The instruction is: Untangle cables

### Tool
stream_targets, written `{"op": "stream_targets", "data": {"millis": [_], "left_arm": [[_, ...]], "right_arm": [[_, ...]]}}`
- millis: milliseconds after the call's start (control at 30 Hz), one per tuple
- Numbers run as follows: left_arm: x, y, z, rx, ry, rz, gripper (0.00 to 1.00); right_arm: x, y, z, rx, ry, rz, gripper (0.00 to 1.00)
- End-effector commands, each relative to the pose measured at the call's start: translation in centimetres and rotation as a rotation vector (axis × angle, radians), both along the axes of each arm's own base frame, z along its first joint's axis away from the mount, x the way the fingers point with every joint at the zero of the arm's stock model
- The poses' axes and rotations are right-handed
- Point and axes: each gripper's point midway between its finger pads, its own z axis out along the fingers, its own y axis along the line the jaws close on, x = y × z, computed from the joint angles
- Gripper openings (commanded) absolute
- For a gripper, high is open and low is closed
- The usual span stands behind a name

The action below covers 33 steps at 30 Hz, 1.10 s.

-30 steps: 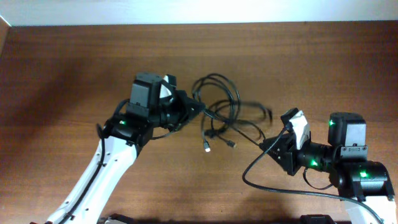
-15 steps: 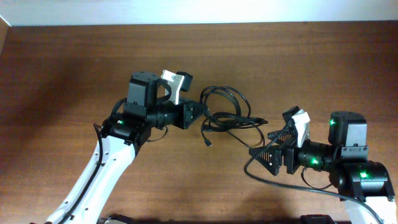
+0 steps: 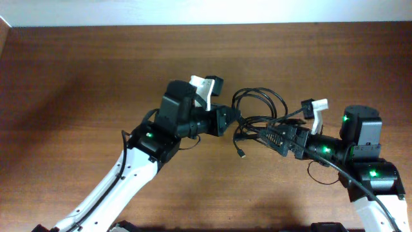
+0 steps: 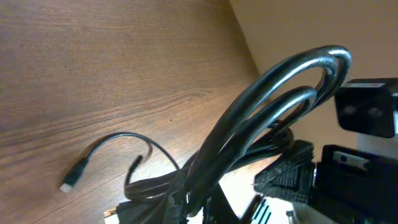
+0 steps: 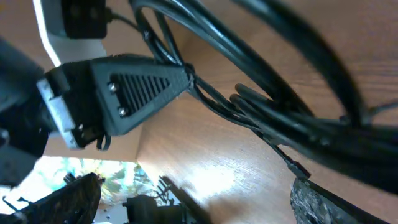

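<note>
Cables (image 3: 257, 106): thin black glossy cords, round in section, gathered in a loose tangle of loops just to 3 o'clock of the table centre; in the left wrist view (image 4: 267, 106) arched up high in two smooth parallel bends

Plug end (image 3: 241, 154): small, pale and squarish, on a free strand at 7 o'clock of the tangle, hanging above the wood

Left pincer (image 3: 226, 120): at 9 o'clock of the tangle, clenched on the cables; in the right wrist view its matte black wedge-shaped finger (image 5: 137, 87), ribbed on the face, meets the cords at its tip

Right pincer (image 3: 273, 134): at 5 o'clock of the tangle, released; rough black fingers (image 5: 329, 202) well apart, with the cords crossing just beyond them

Table (image 3: 77, 77): dark brown wood, fine straight grain, soft sheen
</note>
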Motion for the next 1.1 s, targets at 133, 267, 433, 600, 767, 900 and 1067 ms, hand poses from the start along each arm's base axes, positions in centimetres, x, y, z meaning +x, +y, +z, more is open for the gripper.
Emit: {"op": "stream_targets", "data": {"millis": [133,267,433,600,767,900,1067], "left_arm": [[-1.4,-3.1,2.0,-0.052,-0.055,-0.024,0.0],[-1.9,-3.1,1.6,-0.045,-0.028,-0.034,0.0],[-2.3,-3.5,1.6,-0.046,-0.029,-0.046,0.0],[-2.0,-3.5,1.4,-0.026,-0.042,-0.016,0.0],[0.1,-1.3,-0.3,0.075,-0.046,0.137,0.0],[0.1,-1.3,-0.2,0.074,-0.05,0.14,0.0],[-0.9,-2.5,0.0,0.068,-0.057,0.104,0.0]], "right_arm": [[1.0,-0.9,-0.5,-0.021,0.05,-0.095,0.87],[3.1,-3.8,-2.3,-0.164,0.053,-0.28,0.81],[3.9,-4.2,-2.5,-0.097,0.155,-0.378,0.81],[3.6,-3.4,-2.9,-0.069,0.194,-0.325,0.8],[2.3,-3.4,-4.2,-0.13,0.208,-0.278,0.81],[2.2,-2.9,-3.8,-0.079,0.248,-0.281,0.81],[2.3,-2.9,-3.7,0.0,0.357,-0.352,0.81]]}}
